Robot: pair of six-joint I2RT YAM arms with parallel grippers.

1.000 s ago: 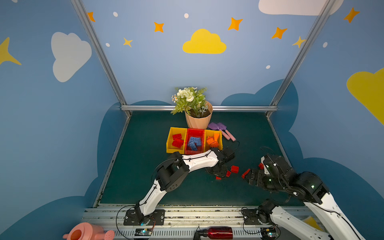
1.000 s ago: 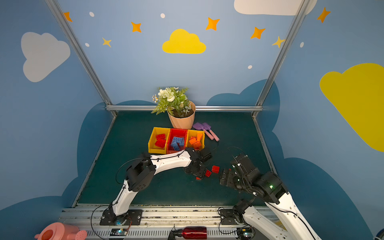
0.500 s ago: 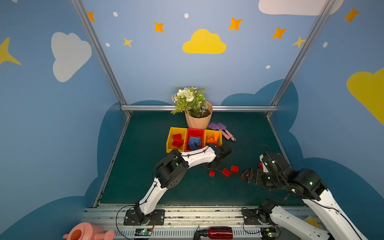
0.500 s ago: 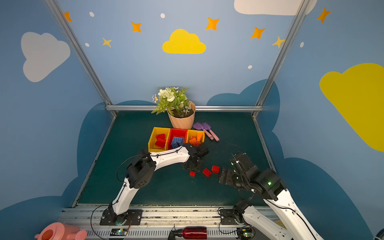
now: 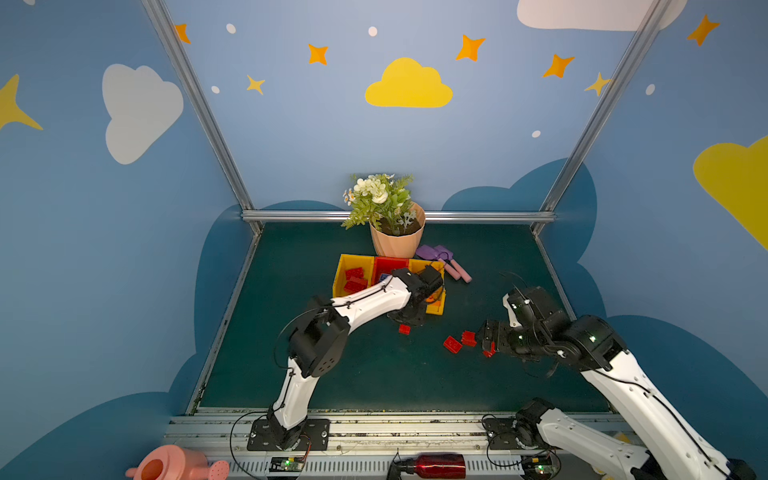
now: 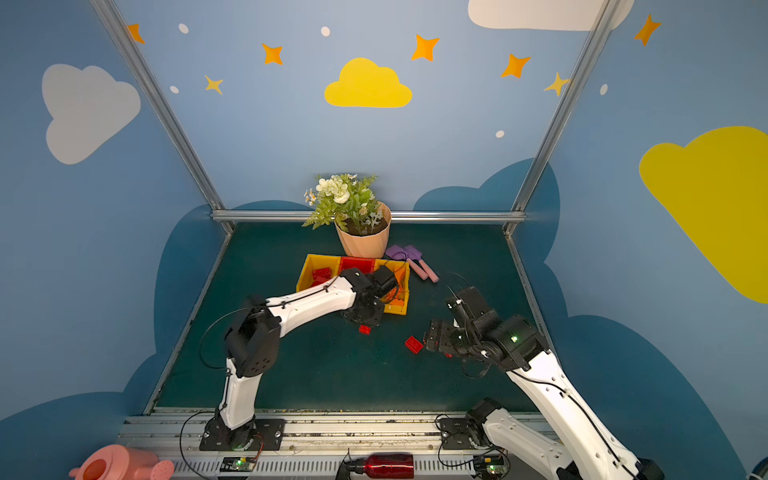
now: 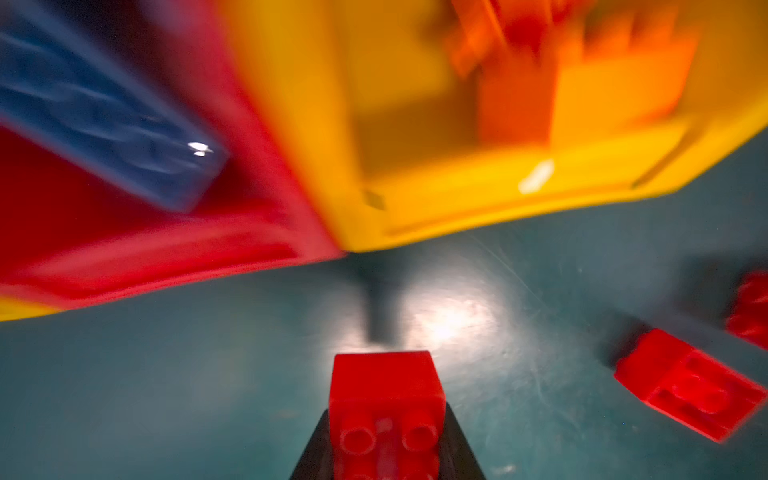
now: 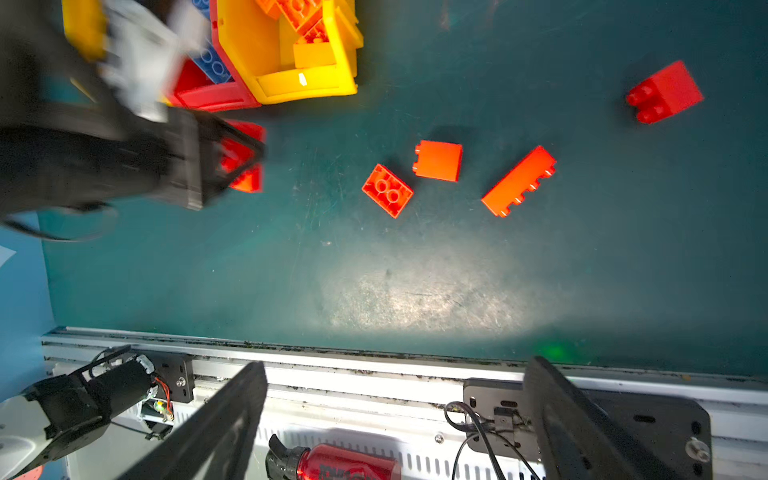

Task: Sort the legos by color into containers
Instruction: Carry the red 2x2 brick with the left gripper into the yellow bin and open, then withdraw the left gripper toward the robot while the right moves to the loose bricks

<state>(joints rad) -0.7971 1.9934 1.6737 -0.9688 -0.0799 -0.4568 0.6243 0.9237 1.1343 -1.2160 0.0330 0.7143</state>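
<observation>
Red lego (image 7: 386,399) clamped in left tool (image 8: 239,160) | right tool (image 8: 395,370) gaping, empty | containers (image 7: 457,208) blurred in left wrist view

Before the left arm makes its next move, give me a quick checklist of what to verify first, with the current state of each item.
1. Left gripper shut on the red brick: ok.
2. Held brick lifted clear of the mat: ok.
3. Room in the yellow bin that holds red bricks: ok, not full.
4. Right gripper open and apart from the left gripper: ok.
5. Loose red bricks out of the way to that bin: ok, they lie on the right gripper's side.
6. Left wrist view sharp enough to aim by: not ok, the bins are blurred.
</observation>
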